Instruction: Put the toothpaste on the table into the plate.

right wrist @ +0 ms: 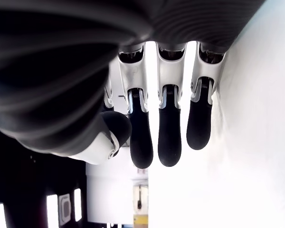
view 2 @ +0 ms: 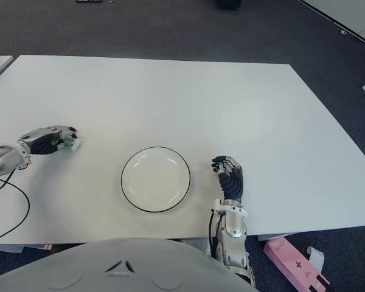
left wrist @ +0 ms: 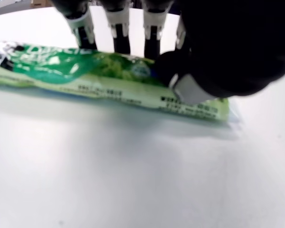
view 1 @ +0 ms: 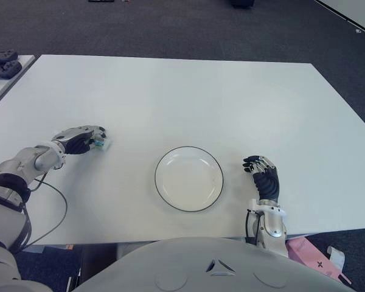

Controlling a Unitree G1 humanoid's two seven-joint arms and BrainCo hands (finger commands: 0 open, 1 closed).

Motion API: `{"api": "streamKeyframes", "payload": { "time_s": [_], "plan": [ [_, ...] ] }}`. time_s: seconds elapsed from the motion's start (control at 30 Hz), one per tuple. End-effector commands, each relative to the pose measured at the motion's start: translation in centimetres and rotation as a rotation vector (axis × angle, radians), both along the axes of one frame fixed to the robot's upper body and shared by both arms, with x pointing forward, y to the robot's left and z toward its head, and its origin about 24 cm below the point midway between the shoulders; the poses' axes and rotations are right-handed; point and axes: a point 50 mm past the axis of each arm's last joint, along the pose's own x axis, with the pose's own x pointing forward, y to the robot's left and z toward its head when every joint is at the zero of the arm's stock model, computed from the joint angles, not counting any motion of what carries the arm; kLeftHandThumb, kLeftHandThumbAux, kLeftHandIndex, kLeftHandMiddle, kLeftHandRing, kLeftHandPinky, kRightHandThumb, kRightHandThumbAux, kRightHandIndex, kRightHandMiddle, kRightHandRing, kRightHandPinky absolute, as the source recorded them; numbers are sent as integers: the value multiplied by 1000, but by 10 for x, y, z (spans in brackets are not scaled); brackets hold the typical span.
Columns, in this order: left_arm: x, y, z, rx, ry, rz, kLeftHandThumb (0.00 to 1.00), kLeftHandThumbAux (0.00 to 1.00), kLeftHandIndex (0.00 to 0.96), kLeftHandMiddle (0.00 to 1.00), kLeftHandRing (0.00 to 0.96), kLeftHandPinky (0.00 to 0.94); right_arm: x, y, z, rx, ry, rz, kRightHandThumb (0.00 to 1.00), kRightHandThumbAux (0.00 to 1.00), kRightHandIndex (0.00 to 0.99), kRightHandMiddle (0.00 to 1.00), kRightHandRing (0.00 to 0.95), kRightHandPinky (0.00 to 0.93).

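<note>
A green and white toothpaste tube (left wrist: 109, 78) lies flat on the white table (view 1: 201, 97), left of the plate. My left hand (view 1: 82, 140) is at the tube: the fingers (left wrist: 118, 28) curl down behind it and the thumb (left wrist: 190, 80) presses on its near side. In the eye view only the tube's end (view 1: 102, 144) shows past the fingers. The white plate with a dark rim (view 1: 189, 148) sits near the table's front, with nothing on it. My right hand (view 1: 264, 176) shows right of the plate, fingers relaxed and holding nothing.
A cable (view 1: 58, 207) runs from my left arm over the table's front left part. Black objects (view 1: 3, 64) lie on a neighbouring surface at the far left. A pink box (view 1: 319, 258) is on the floor beyond the front right edge.
</note>
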Motion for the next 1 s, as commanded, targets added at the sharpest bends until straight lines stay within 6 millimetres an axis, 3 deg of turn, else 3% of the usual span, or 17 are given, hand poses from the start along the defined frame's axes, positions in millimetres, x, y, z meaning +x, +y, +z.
{"api": "streamKeyframes", "payload": {
  "time_s": [0.03,0.37,0.53,0.77,1.0],
  "plan": [
    [-30,-3,-34,46,178,-9,730,701,442,850,837,811,1,0,-3,12,12,0,710,729,428,483,479,466],
    [-26,-5,-29,83,134,-36,728,702,441,859,846,833,1,-1,-3,-2,5,12,709,728,428,480,471,462],
    [-17,-3,-11,75,46,-59,728,703,441,863,849,831,1,-2,-3,-16,3,17,709,729,429,485,476,472],
    [0,-1,18,72,-97,-83,724,695,442,812,800,739,-1,-1,-6,-16,-2,18,710,729,429,489,481,471],
    [2,5,35,115,-139,-114,712,692,435,736,735,658,1,0,-5,3,8,14,711,729,429,487,481,466]
  ]
}}
